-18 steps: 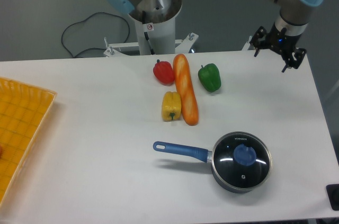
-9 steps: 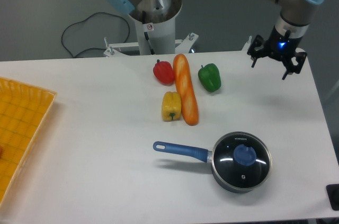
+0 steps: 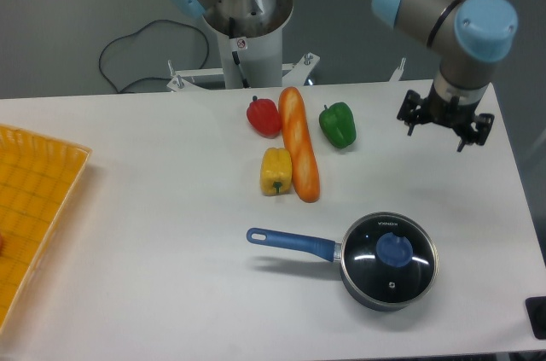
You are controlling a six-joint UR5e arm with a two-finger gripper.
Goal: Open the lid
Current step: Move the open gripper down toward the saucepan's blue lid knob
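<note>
Lid [image 3: 390,256]: round, dark see-through glass, thin metal rim, round blue knob [image 3: 394,249] at centre. Light glints across the glass. It sits closed and flat on the dark saucepan [image 3: 388,298], at the near right of the white surface [image 3: 153,207].

Orientation: the lid is circular, so no long axis of its own; knob faces up. The saucepan's blue handle [image 3: 290,241] runs out to the left, tilted slightly toward the far side.

Gripper [image 3: 445,129]: hangs above the far right part of the surface, well apart from the lid and on its far side. Fingers spread wide, holding nothing.

Surroundings: a cluster at mid-surface, well apart from the pan. A long orange loaf [image 3: 299,142] lies lengthwise, near to far. A red pepper [image 3: 264,116] is at its far left, a yellow pepper [image 3: 275,171] just beside its near left, a green pepper [image 3: 338,124] to its right. A yellow tray [image 3: 38,199] lies at the left edge. Nothing lies between gripper and lid.
</note>
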